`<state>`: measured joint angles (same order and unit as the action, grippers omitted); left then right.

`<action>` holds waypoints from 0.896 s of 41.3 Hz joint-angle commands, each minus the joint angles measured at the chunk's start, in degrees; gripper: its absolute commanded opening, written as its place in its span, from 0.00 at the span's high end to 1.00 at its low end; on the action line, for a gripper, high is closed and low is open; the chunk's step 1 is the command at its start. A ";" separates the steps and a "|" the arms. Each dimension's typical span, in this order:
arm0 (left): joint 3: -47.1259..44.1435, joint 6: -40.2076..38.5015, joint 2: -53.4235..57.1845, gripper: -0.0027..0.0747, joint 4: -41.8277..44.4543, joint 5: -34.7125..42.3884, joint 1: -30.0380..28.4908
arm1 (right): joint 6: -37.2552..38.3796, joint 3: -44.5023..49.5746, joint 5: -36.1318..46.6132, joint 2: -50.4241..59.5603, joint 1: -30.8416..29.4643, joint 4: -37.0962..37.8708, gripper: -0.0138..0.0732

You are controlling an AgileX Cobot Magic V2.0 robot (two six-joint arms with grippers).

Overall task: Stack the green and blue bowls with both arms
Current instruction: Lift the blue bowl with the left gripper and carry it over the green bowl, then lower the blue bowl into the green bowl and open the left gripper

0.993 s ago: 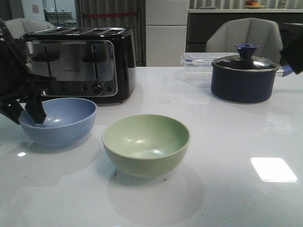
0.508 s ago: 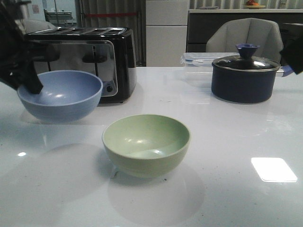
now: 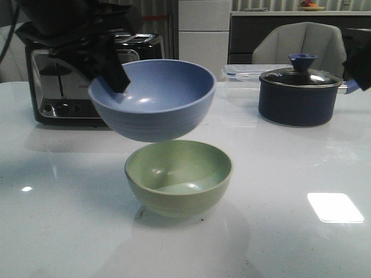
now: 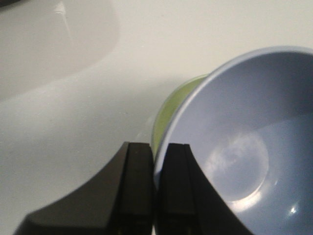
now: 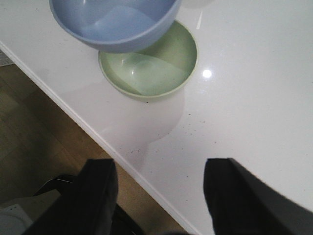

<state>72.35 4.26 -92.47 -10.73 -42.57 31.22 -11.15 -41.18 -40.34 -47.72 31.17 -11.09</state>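
From the front, the left gripper (image 3: pixel 114 78) pinches the near-left rim of the blue bowl (image 3: pixel 153 98), which hangs in the air just above the green bowl (image 3: pixel 178 176) and a little to its left; the two look apart. The green bowl sits on the white surface (image 3: pixel 290 174), with a toaster (image 3: pixel 58 87) and a dark lidded pot (image 3: pixel 300 95) behind. A one-sided rim grip could let the bowl tilt or slip, and the leftward offset could make it catch the green rim on lowering.

The left wrist view adds the grip itself: the jaws are closed on the blue bowl's (image 4: pixel 244 142) rim, one finger inside, one outside, a sliver of green bowl (image 4: pixel 168 112) beneath.

The right wrist view shows the right gripper (image 5: pixel 159 196) with jaws spread wide and empty, near the surface edge, away from both bowls, and confirms the blue bowl (image 5: pixel 115 24) overlaps only part of the green one (image 5: pixel 149 66).
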 commanded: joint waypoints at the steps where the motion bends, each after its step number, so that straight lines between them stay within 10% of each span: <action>1: 2.59 0.08 0.15 0.84 -0.99 3.45 1.60 | -0.60 -1.63 3.19 0.27 -0.05 -0.40 0.27; 20: 2.86 0.08 -9.27 0.82 -3.18 7.43 1.59 | -0.60 -1.63 3.19 0.27 -0.05 -0.40 0.27; 31: 3.19 0.08 -8.05 0.34 -2.82 6.46 1.59 | -0.60 -1.63 3.19 0.27 -0.05 -0.40 0.27; 37: 2.98 0.21 -2.95 0.34 1.24 4.71 1.59 | -0.60 -1.63 3.19 0.27 -0.05 -0.40 0.27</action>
<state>73.54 4.39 -101.99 -11.01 -38.86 32.37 -11.15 -41.18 -40.34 -47.72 31.17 -11.09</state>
